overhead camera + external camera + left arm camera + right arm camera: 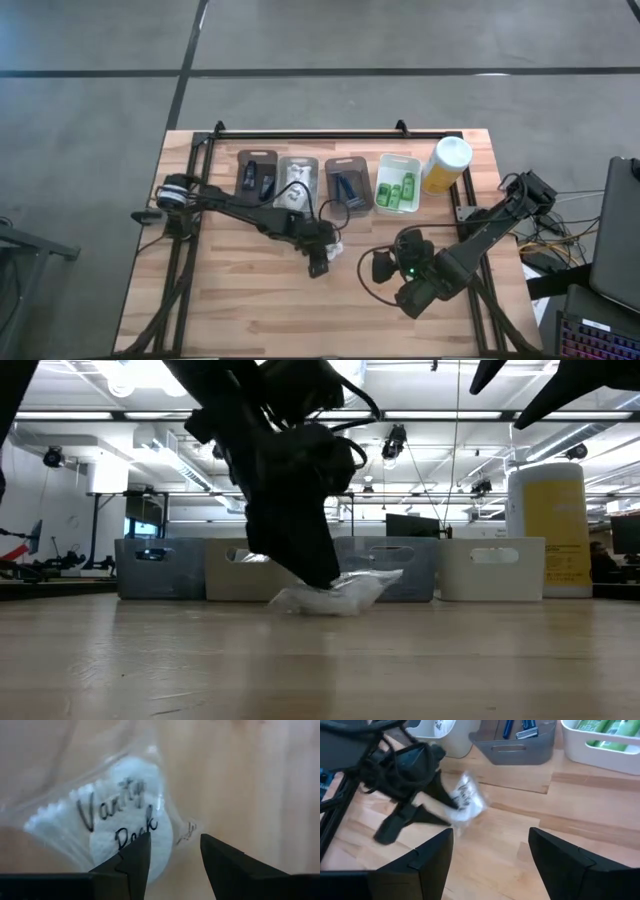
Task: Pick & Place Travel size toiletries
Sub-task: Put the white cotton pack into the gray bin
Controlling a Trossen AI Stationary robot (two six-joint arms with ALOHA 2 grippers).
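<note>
Item: white packet (120,825), printed "Vanity Pack", lying on the table (250,310) near its centre, just in front of the tray row. We note the left gripper (172,852) down over it, fingers parted astride one edge. Right gripper (490,852): open, empty, toward the table's right side.

Count: 4 trays (298,168) in a row, 1 yellow bottle (445,165), 1 loose white packet (335,240), 2 arms, 3 green bottles (402,191) visible.
</note>
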